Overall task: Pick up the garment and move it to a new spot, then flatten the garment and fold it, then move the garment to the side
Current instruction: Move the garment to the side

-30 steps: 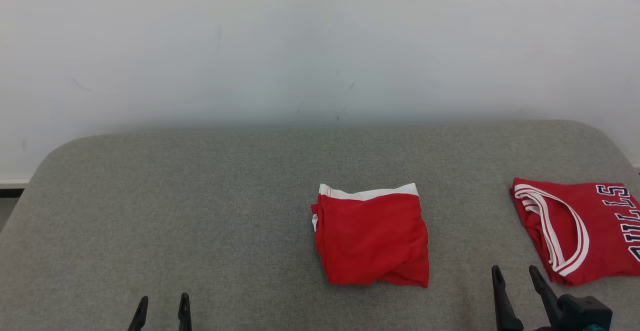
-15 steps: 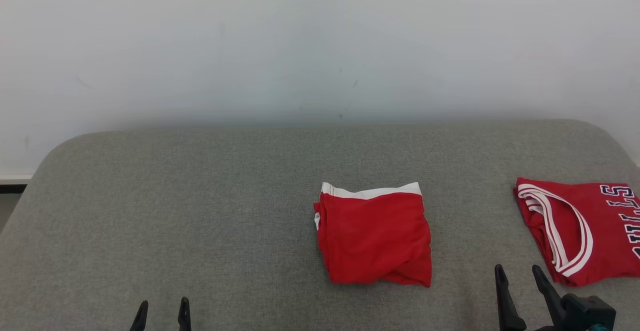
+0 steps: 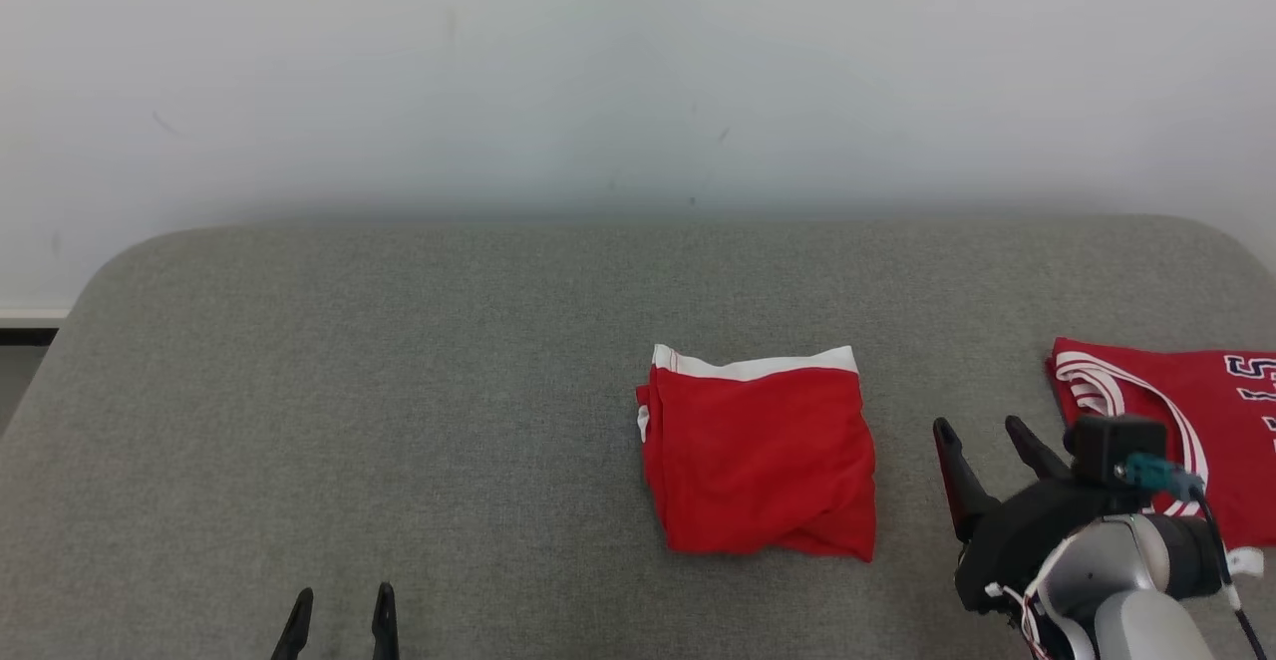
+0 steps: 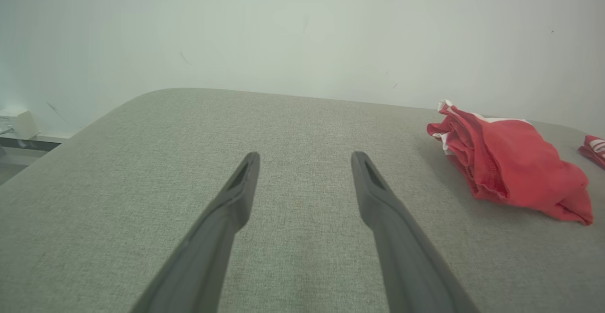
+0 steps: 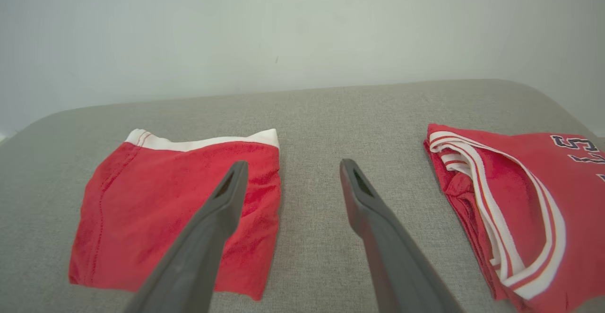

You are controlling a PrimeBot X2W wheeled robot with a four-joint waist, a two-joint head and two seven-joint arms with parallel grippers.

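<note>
We see the garment [image 3: 763, 456] right of centre in the head view: red, white band along its far edge, folded to a rough square, flat on the grey pad [image 3: 399, 391]. A red jersey [image 3: 1211, 411] with white striped trim and dark letters lies at the right edge, apart from the garment. A pale wall [image 3: 598, 62] stands behind the pad.

The right gripper [image 3: 980, 428] is at lower right, between garment and jersey, fingers spread wide and empty. In the right wrist view, right gripper [image 5: 294, 164] points at the bare strip of pad [image 5: 312, 114] between the two; its left finger overlaps the edge of the garment [image 5: 156, 195], and the jersey [image 5: 524, 161] is at frame right. It does not touch cloth.

The left gripper [image 3: 343, 595] is at the bottom left, fingers wide, holding nothing, well apart from the garment. In the left wrist view, left gripper [image 4: 306, 157] sits over bare pad [image 4: 142, 138], the garment [image 4: 510, 166] at right, and a sliver of jersey [image 4: 594, 150] at the edge.
</note>
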